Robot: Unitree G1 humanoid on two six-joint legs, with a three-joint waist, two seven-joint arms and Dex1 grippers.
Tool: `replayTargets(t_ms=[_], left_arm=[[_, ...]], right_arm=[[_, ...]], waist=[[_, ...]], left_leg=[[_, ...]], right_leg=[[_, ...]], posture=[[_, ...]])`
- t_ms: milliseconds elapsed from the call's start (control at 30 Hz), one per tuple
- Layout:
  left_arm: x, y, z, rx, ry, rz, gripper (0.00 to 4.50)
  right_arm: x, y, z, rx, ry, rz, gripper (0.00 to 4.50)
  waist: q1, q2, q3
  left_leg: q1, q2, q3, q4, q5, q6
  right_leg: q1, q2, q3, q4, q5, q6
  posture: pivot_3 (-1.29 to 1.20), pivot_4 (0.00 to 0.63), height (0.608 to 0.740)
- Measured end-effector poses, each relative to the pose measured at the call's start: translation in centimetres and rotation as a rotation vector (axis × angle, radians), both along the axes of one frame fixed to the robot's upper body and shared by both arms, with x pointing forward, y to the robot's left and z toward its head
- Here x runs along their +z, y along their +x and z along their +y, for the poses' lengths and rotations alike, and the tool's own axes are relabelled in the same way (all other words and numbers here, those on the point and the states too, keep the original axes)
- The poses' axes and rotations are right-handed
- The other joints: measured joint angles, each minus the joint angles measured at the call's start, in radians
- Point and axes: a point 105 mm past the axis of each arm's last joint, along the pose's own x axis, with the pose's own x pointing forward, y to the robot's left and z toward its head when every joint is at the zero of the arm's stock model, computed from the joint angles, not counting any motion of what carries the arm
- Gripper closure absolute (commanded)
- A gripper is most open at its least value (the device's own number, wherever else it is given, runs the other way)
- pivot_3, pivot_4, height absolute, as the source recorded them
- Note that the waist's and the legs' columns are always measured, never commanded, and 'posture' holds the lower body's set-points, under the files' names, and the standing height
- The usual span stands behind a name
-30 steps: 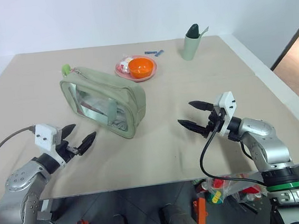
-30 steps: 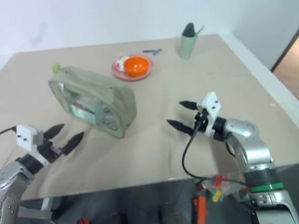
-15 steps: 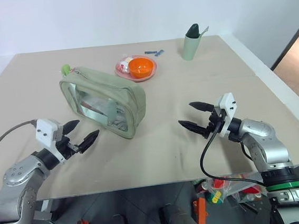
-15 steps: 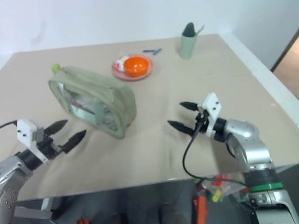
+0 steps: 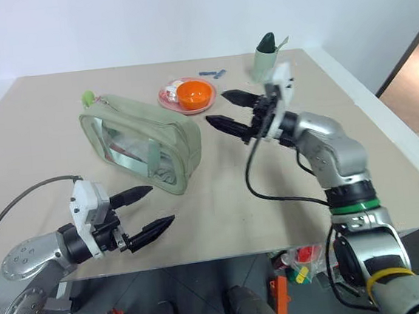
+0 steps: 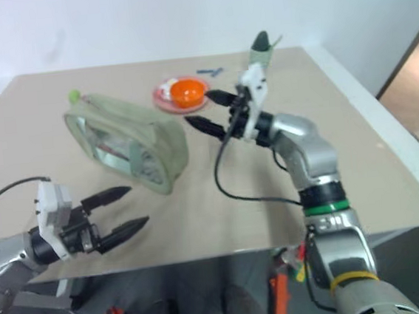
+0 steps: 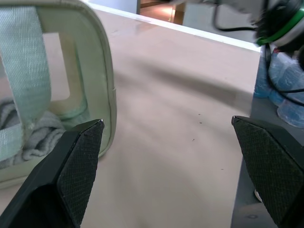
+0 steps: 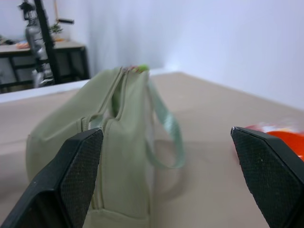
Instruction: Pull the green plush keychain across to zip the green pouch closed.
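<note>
One green pouch [image 5: 142,140] is seen on the beige tabletop [image 5: 287,187], in the upper left part of the left eye view. It lies with its clear window turned toward the camera, and one pale strap [image 5: 154,156] runs down over this window. One green plush keychain [image 5: 87,99] is found at the far left end of the pouch's top, against the zipper line, in the upper left of the frame. In the right wrist view the same charm [image 8: 140,69] is seen as a small green spot at the top of the pouch.

Two grippers are counted, each with two black fingers. The left gripper [image 5: 148,209] is placed in the lower left of the frame, below the pouch and apart from it; its jaws are spread and nothing is held between them. The right gripper [image 5: 226,109] is placed in the upper middle of the frame, just to the right of the pouch's right end; its jaws are also spread wide and empty. No contact with the pouch can be seen for either one.

Behind the pouch, one pink plate [image 5: 168,98] is seen with one orange bowl [image 5: 194,93] on it. One pale green cup [image 5: 263,62] stands at the upper right, partly hidden by the right gripper. Small blue things [image 5: 213,73] lie near the far edge, and their number cannot be told for sure.
</note>
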Motion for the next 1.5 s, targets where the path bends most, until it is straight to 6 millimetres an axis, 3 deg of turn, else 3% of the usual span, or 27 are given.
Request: replayTargets(t_ms=[167,333,767,800,967,1300,1500], left_arm=[[1.3,0.1,-0.1,-0.008,0.003,-0.04,0.04],[2.3,0.1,-0.3,-0.019,0.001,-0.066,0.04],[3.3,0.8,-0.6,-0.004,0.004,-0.113,0.0],[3.2,0.9,-0.5,-0.002,0.007,-0.112,0.0],[2.8,1.0,-0.8,-0.006,0.019,-0.103,0.0],[2.6,1.0,-0.8,-0.003,0.024,-0.095,0.0],[2.5,1.0,-0.8,-0.003,0.029,-0.095,0.0]], right_arm=[[-1.6,1.1,1.7,0.051,-0.019,0.068,0.04],[-1.3,1.4,3.6,0.105,-0.026,0.076,0.04],[-1.6,1.1,4.6,0.185,-0.017,0.127,4.33],[-1.6,0.9,4.6,0.196,-0.021,0.125,4.48],[-1.1,0.1,3.8,0.247,-0.069,0.064,4.48],[1.9,-0.9,-1.8,0.368,-0.27,-0.109,4.48],[0.5,0.9,-4.7,0.285,-0.331,-0.072,4.48]], waist=[[0.004,0.0,0.0],[0.004,0.001,0.0],[0.005,0.001,0.001],[0.005,0.001,0.001],[0.007,0.001,0.001],[0.007,0.003,0.002],[0.007,0.003,0.002]], left_leg=[[-0.001,-0.001,0.001,0.0,0.0,0.0],[-0.001,0.0,0.0,0.0,0.0,0.0],[-0.001,0.0,-0.001,-0.001,0.0,0.0],[-0.001,0.0,-0.001,-0.001,0.0,0.0],[-0.002,0.0,-0.001,-0.001,0.0,0.0],[-0.001,0.0,-0.001,-0.001,0.0,0.0],[-0.001,0.0,-0.001,-0.001,0.0,0.0]], right_leg=[[-0.001,-0.001,0.0,-0.001,0.0,0.001],[-0.001,-0.001,-0.001,0.0,0.0,0.0],[-0.001,-0.001,-0.003,0.0,0.0,0.0],[-0.001,-0.001,-0.003,0.0,0.0,0.0],[-0.001,-0.001,-0.003,0.0,-0.001,0.0],[-0.001,-0.001,-0.004,0.0,-0.001,-0.001],[-0.001,-0.001,-0.004,0.0,-0.002,-0.001]], posture=[[0.0,0.15,0.74],[0.0,0.15,0.74],[0.0,0.15,0.74],[0.0,0.15,0.74],[0.0,0.15,0.74],[0.0,0.15,0.74],[0.0,0.15,0.74]])
